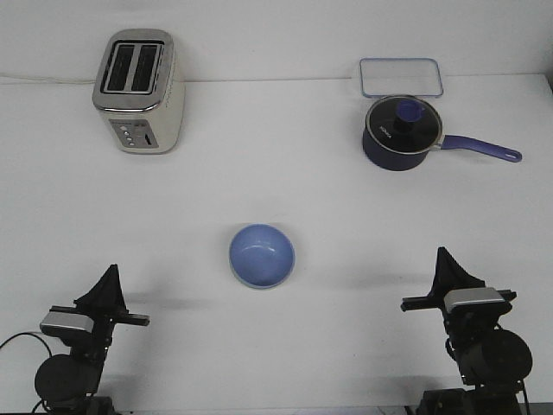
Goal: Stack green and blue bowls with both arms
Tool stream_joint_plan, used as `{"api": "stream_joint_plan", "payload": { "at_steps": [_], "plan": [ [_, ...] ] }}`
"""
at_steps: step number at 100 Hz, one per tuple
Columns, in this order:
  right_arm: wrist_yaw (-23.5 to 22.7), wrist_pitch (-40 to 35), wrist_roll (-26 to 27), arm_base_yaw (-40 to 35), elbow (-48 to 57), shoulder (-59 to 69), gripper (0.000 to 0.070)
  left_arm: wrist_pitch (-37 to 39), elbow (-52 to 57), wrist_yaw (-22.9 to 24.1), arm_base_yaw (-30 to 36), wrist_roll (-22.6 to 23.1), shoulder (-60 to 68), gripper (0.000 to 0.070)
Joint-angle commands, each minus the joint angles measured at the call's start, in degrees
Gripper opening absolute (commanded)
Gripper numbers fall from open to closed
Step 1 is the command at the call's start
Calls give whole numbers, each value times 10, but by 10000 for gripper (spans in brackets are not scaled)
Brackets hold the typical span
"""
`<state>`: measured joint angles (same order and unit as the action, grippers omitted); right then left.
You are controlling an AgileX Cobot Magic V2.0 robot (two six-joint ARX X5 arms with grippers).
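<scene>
While both arms sit low at the near edge of the white table (285, 199), the blue bowl (262, 256) rests upright near the middle, between them and touched by neither. No green bowl can be made out apart from it — only a thin pale edge shows along the blue one's lower rim, and I cannot tell what that is. The left hand (109, 278) points up at the near left, the right hand (448, 264) likewise at the near right; each shows as a single dark wedge, its fingers together. Far left stands a cream two-slot toaster (138, 91). Far right sits a navy saucepan (402, 131) with its glass lid on — handle pointing right — and behind it a clear rectangular container lid (401, 77) lies flat.
</scene>
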<state>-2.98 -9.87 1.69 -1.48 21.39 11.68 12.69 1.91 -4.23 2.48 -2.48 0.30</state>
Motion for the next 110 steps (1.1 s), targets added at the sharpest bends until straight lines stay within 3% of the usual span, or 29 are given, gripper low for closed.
{"api": "stream_joint_plan", "payload": {
  "at_steps": [1, 30, 86, 110],
  "plan": [
    [0, 5, -5, 1, -15, -19, 8, 6, -11, 2, -1, 3, -1, 11],
    [0, 5, -4, 2, -99, -117, 8, 6, -11, 2, -1, 3, -1, 11],
    [1, 128, 0, 11, -205, -116, 8, 6, -11, 2, -1, 3, -1, 11],
    [0, 133, 0, 11, -207, -116, 8, 6, -11, 2, -1, 3, -1, 11]
  ]
}}
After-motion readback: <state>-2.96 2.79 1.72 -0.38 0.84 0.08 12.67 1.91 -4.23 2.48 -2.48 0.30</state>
